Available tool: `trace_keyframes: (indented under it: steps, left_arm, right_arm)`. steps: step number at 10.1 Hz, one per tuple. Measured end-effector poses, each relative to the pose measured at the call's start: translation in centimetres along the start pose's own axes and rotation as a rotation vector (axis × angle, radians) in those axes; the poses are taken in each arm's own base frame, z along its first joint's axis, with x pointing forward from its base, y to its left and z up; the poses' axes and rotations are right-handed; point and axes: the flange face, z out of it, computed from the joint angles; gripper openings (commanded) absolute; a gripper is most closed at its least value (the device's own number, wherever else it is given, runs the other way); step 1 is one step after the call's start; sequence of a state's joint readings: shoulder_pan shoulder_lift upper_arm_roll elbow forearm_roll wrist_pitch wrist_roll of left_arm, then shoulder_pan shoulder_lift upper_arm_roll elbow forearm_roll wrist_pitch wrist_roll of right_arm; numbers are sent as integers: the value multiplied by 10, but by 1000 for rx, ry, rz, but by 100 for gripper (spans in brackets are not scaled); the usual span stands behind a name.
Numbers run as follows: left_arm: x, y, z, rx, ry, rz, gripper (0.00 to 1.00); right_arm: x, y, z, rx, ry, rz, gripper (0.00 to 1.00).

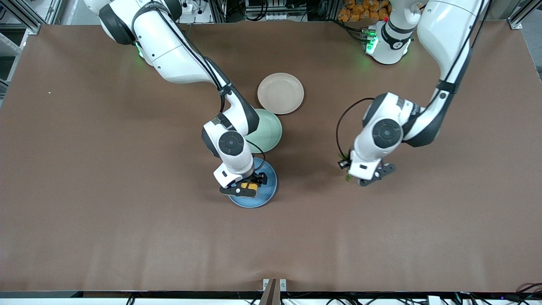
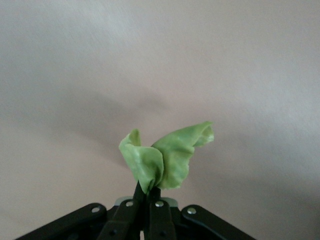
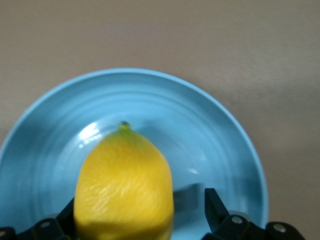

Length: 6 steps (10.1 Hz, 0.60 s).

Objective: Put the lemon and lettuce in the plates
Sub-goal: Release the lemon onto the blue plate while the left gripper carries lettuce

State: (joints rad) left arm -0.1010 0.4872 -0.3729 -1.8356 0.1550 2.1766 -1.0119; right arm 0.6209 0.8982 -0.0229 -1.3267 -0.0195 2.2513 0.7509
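We see a bright yellow lemon (image 3: 124, 187) on a blue plate (image 3: 220, 135), light green lettuce (image 2: 167, 157), beige-pink plate (image 1: 280, 93), pale green plate (image 1: 269, 133), brown table (image 1: 106, 203)

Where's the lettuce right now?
The lettuce is pinched in the left gripper over bare table toward the left arm's end, well apart from the beige plate.

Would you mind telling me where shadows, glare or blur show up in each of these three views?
Front view: even light, with soft shadows on the table beneath both arms. Left wrist view: the lettuce casts a diffuse shadow on the bare tabletop, which looks soft. Right wrist view: the lemon fills the foreground slightly blurred, and the blue plate carries small bright glints.
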Motion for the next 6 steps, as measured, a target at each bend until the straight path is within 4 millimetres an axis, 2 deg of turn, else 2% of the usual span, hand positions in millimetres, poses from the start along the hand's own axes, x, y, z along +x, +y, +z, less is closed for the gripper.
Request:
trace_keyframes:
  steps: [2, 3, 5, 6]
  left_arm:
    - [-41, 20, 3, 18, -38, -17, 0]
    - [-59, 30, 2, 15, -46, -32, 0]
    - [-99, 43, 0, 21, -62, -44, 0]
    - [-130, 47, 0, 34, -66, -49, 0]
  right_arm:
    - [9, 6, -34, -66, -100, -31, 100]
    - [15, 16, -50, -54, -172, -34, 100]
    - [41, 55, -69, -28, -274, -15, 100]
    - [52, 69, -77, -25, -289, -30, 100]
